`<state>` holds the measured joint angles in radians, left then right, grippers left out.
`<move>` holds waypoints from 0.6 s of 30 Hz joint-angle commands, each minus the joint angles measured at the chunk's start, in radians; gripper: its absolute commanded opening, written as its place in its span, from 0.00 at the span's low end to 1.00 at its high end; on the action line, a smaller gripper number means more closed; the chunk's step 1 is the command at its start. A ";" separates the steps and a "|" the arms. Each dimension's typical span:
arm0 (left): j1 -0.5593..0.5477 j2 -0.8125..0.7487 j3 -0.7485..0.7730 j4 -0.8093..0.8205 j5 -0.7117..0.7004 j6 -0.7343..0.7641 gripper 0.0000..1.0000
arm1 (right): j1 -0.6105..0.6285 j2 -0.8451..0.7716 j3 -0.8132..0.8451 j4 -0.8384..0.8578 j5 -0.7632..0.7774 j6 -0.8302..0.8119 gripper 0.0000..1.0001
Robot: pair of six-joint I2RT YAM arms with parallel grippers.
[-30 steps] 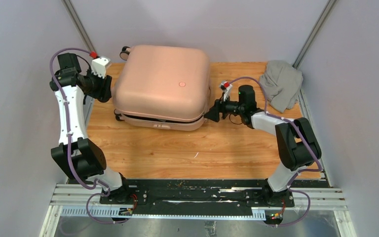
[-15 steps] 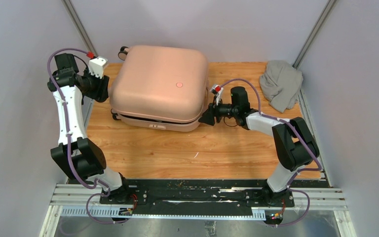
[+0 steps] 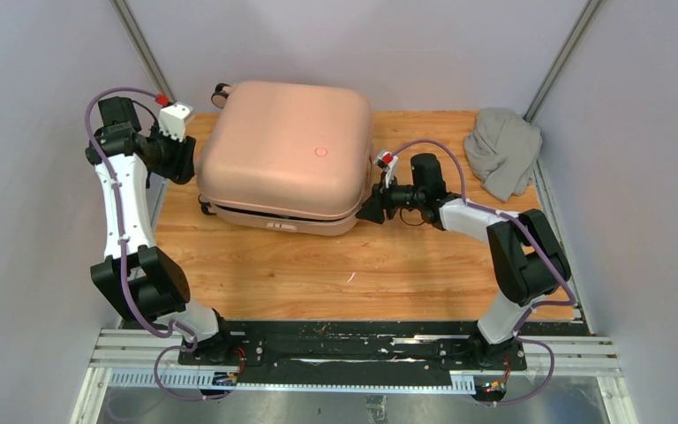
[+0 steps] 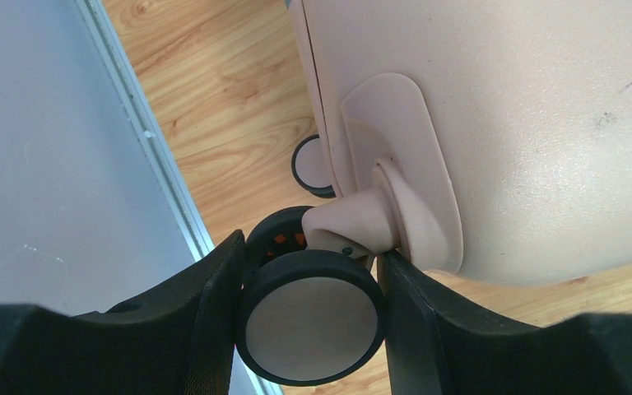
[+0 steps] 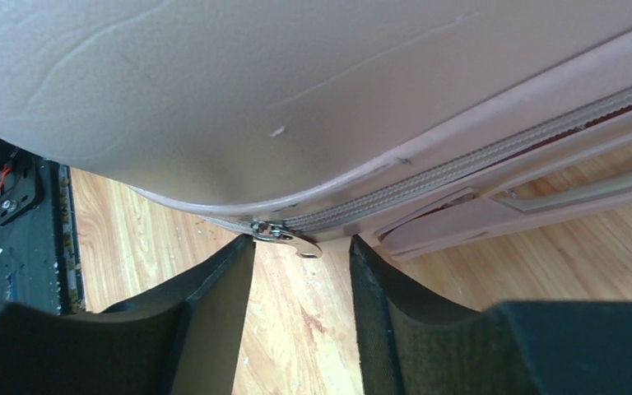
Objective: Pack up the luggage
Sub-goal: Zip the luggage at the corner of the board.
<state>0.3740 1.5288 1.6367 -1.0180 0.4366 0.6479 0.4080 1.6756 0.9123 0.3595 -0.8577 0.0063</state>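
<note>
Overall: the lid of the luggage is down, and the work looks to be at the zip rather than at loading.
Luggage: lies flat on the table, toward the far left, emblem up; a dark seam shows between the two shells along the near side.
Left gripper: clamped on a caster wheel at the case's left end, one finger on each side of its rim, probably to keep the case from sliding or turning while the other arm pulls.
Right gripper: at the near right corner, jaws part open and straddling the zipper pull without pinching it; the tab sits between the tips, nearer the left finger.
Zip track: runs on from the slider along the shell edge.
Cloth: a grey bundle at the far right of the table, outside the case and well apart from it.
Next, likely: close on the tab, then draw it along the track.
Risk: the thin tab may slip from the jaws.
</note>
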 commanded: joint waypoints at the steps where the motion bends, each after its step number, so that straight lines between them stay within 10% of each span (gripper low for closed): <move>1: 0.004 -0.050 -0.009 0.072 0.017 -0.004 0.00 | 0.024 0.018 0.073 0.058 0.045 -0.015 0.44; 7: 0.004 -0.056 -0.021 0.072 0.032 -0.010 0.00 | 0.044 0.000 0.031 0.132 0.026 0.056 0.01; 18: 0.004 -0.062 0.015 0.072 0.062 -0.047 0.00 | 0.061 -0.128 -0.141 0.191 0.172 0.063 0.00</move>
<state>0.3840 1.5249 1.6093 -0.9936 0.4412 0.6327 0.4438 1.6005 0.8085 0.4786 -0.7498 0.0639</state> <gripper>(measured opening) 0.545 0.007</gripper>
